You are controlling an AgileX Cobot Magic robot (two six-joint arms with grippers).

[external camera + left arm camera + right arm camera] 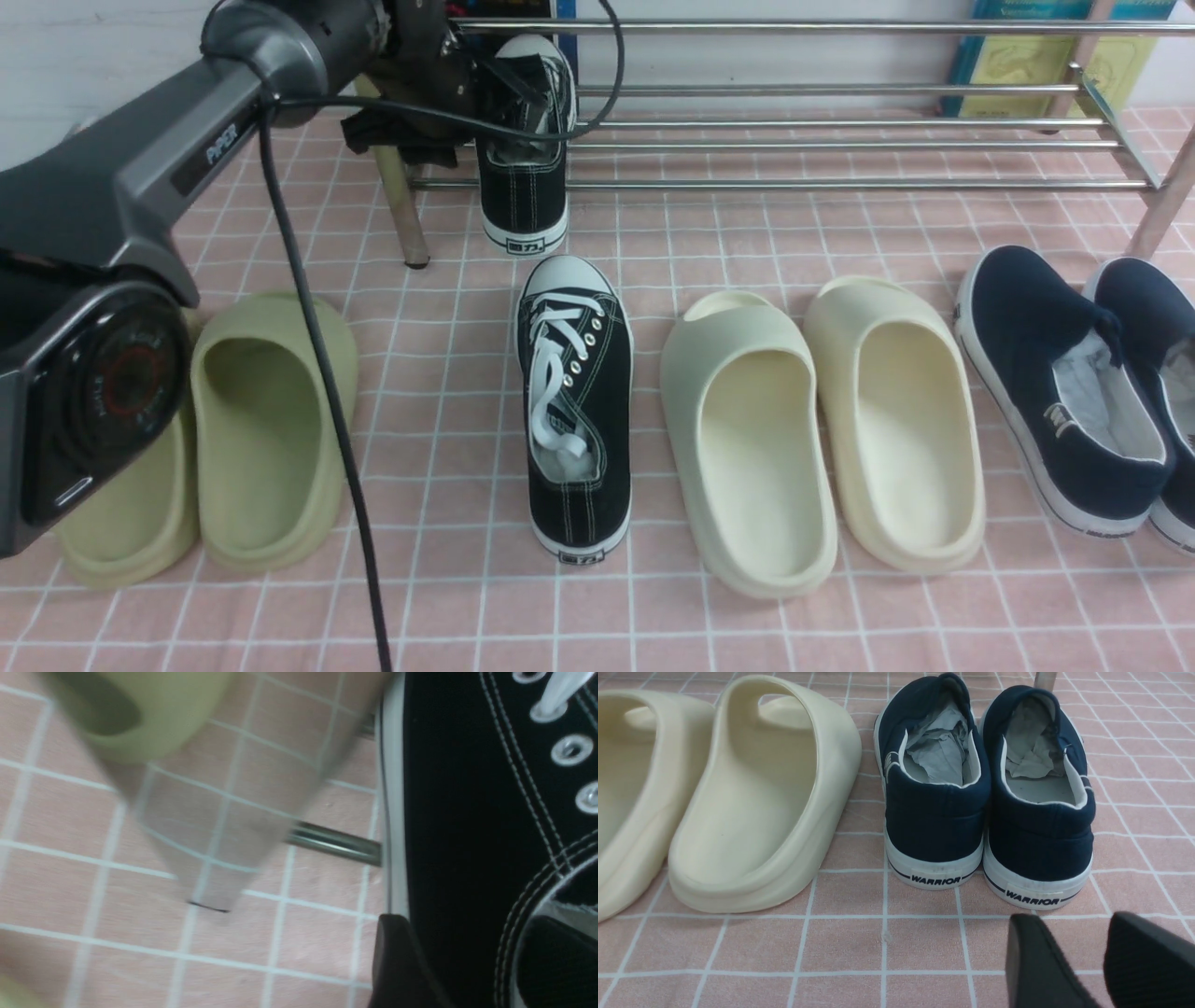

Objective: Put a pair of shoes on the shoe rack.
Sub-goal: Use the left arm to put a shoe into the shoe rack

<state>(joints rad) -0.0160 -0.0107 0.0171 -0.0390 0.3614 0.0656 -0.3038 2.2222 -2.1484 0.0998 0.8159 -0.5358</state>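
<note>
Grey left arm [112, 187] at chrome tube rack [840, 145].
Left tool [472, 961] part open by one black canvas sneaker [525, 177] at its bars; twin sneaker [574, 420] on pink worktop [747, 625]; right tool [1097, 970] spread, empty.

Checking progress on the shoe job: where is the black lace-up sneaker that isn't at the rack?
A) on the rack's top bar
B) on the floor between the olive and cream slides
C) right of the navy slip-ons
B: that black sneaker lies on the floor, olive slides to its left and cream slides to its right; the other sneaker is at the shoe rack.
</note>
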